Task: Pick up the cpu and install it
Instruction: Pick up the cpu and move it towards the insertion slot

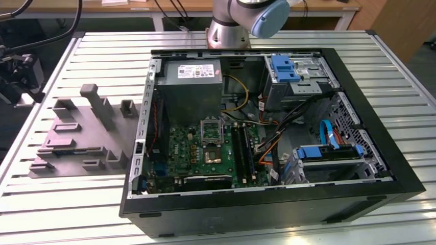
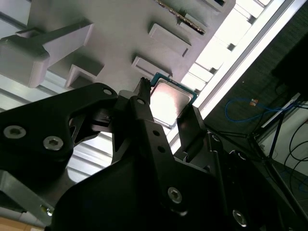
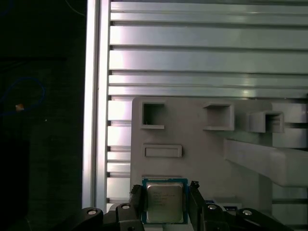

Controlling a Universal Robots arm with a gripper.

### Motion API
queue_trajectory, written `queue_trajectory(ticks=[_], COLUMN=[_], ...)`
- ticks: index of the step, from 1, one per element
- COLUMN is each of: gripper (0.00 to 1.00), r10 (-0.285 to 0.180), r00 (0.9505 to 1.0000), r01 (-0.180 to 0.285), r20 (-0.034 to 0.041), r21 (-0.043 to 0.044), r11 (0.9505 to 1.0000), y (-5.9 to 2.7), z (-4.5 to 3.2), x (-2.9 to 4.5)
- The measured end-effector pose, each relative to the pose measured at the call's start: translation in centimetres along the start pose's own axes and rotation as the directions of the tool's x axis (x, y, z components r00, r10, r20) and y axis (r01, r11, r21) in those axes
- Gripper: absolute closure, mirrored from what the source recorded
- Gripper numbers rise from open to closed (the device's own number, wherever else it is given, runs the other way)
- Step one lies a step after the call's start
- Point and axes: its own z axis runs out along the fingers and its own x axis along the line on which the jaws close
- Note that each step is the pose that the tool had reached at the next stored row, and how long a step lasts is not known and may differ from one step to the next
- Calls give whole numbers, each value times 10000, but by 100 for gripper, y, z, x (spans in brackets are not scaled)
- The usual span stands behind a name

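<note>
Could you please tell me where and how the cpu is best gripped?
Probably by two opposite edges, from straight above: the cpu is held flat between my fingers above the grey tray, thin and square, with its broad metal top facing up.

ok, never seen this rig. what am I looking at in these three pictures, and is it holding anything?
It is one robot arm standing on a slatted metal table. The exterior view looks down on the table: an open computer case with a green circuit board inside, and beside it, on the exterior view's left, a grey moulded tray. Both wrist views come from cameras riding on the arm, looking at that tray. There the gripper straddles the cpu, a small silvery square near the tray's edge. It is clamped on it.
</note>
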Motion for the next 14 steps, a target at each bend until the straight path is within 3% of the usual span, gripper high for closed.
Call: queue_trajectory(ticks=[14], gripper=[53], r10=[4], r00=[10000], r01=[-4], r20=[0], r21=[0], r11=[10000], y=[4], z=[-56], x=[0])
